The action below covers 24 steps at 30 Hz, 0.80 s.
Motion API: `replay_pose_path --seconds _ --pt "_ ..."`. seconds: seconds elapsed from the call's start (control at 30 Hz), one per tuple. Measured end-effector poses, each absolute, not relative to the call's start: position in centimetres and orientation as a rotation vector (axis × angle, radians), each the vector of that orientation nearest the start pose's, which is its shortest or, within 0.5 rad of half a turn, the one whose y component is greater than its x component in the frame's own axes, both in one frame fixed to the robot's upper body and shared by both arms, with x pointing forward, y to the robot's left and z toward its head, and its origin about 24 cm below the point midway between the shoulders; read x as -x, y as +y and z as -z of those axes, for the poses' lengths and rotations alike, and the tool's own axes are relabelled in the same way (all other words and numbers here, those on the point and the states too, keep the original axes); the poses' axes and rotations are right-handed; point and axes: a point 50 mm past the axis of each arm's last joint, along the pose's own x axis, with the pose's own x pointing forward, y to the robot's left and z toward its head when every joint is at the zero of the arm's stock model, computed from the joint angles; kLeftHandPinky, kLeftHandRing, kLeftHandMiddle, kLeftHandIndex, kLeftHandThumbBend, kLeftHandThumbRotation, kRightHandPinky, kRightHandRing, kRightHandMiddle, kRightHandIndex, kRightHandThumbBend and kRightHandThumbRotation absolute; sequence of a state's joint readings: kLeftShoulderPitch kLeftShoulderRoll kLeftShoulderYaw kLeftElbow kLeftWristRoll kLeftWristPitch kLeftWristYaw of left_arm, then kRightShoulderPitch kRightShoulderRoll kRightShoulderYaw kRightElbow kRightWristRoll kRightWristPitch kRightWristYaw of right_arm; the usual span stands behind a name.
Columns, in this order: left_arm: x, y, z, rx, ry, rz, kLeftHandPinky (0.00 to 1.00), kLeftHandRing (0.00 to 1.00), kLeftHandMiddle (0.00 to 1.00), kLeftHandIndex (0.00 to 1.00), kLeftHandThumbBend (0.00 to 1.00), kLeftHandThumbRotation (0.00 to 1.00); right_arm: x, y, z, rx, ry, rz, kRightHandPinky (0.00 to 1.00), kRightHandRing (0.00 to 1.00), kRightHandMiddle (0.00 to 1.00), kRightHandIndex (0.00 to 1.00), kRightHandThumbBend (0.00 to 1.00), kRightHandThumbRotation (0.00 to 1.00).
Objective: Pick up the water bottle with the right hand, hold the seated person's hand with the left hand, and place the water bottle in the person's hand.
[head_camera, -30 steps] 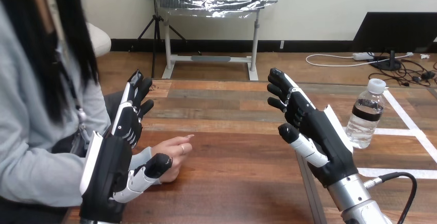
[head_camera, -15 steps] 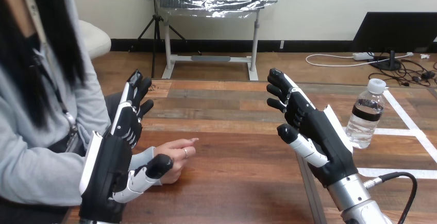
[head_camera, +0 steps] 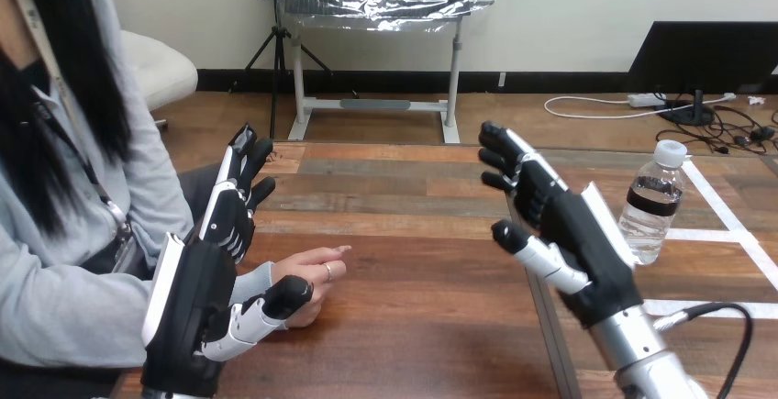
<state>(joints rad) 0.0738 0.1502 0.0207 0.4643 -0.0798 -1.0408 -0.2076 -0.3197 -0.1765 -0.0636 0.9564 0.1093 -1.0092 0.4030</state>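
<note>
While upright, one water bottle (head_camera: 650, 203)

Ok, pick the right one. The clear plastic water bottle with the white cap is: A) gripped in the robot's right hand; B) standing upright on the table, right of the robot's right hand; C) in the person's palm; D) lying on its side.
B: the clear plastic water bottle stands upright on the wooden table, apart from the open right hand.

Right hand (head_camera: 576, 234) edged slightly twd water bottle (head_camera: 649, 206).
</note>
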Motion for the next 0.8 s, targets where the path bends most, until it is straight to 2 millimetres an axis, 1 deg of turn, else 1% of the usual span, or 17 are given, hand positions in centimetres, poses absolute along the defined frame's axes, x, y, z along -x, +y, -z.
replay_pose_path --seconds 0.23,0.33,0.53,0.8 --pt "-20.2 18.4 -2.2 -0.152 -0.496 0.157 0.93 0.99 1.00 1.00 1.00 0.74 -28.0 -19.2 -2.2 0.221 -0.361 -0.288 0.82 0.89 0.91 0.91 1.00 0.65" --pt "-20.2 18.4 -2.2 -0.152 -0.496 0.158 0.93 0.99 1.00 1.00 1.00 0.74 -28.5 -19.9 -2.6 0.249 -0.364 -0.271 0.81 0.89 0.91 0.91 1.00 0.63" --pt "-20.2 18.3 -2.2 -0.152 -0.496 0.159 0.93 0.99 1.00 1.00 1.00 0.74 -29.3 -21.4 -3.9 0.308 -0.381 -0.231 0.84 0.90 0.90 0.90 1.00 0.59" --pt "-20.2 18.3 -2.1 -0.153 -0.494 0.159 0.93 0.99 1.00 1.00 1.00 0.75 -30.6 -23.3 -5.9 0.375 -0.407 -0.156 0.87 0.90 0.90 0.89 1.00 0.57"
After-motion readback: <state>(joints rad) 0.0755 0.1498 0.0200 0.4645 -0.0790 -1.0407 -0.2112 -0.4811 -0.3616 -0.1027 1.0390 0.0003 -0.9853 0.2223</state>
